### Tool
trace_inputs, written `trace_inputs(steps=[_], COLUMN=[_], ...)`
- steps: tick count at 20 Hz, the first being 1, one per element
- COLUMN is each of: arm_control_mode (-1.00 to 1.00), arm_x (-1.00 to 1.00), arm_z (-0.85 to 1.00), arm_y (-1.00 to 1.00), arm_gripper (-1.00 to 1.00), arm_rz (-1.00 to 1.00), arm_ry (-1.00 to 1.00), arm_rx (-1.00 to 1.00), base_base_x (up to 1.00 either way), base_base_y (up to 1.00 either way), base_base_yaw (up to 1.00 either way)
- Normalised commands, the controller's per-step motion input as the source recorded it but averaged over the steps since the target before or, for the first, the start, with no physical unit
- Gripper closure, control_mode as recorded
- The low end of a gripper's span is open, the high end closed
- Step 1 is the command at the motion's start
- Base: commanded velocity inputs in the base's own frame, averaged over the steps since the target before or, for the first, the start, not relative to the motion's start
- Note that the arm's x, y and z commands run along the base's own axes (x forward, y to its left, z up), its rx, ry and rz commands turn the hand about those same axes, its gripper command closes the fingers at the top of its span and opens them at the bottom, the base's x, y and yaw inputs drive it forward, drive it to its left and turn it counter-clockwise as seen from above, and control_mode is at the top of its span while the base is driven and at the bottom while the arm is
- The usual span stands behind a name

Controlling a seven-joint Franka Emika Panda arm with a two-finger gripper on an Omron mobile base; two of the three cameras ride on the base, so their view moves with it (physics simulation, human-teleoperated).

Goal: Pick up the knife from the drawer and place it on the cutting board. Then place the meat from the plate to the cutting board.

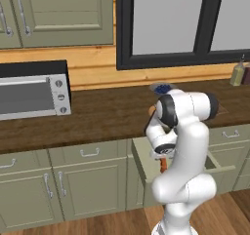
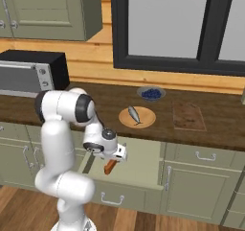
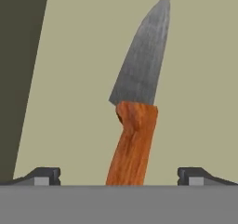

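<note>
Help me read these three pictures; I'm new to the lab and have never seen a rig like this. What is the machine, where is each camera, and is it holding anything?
The white machine is a robot arm on a base, in a rendered kitchen. Two pictures come from cameras on the base, behind the arm to its left and right. The third looks along the hand from a camera mounted on it.

The arm reaches down into the open drawer. In the hand view, the knife lies on the drawer floor, its orange handle between the two dark fingertips. The hand is open, so nothing is held.

On the counter sit the round plate carrying the fish, a bowl of blueberries, the dark cutting board, and a toaster oven.
</note>
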Motion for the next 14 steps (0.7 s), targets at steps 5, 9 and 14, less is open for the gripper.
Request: trace_inputs(steps=[5,9,14], arm_control_mode=[-1.00,-1.00,-1.00], arm_x=[0.21,0.04,0.00], arm_z=[-0.71,-0.97,-0.84], arm_y=[0.37,0.15,0.00], arm_gripper=[-1.00,-1.00,1.00], arm_rz=[0.00,0.00,0.00], arm_ry=[0.02,0.06,0.11], arm_rx=[-0.04,-0.01,0.00], base_base_x=[0.00,0.00,0.00], base_base_y=[0.00,0.00,0.00], base_base_yaw=[0.00,0.00,0.00])
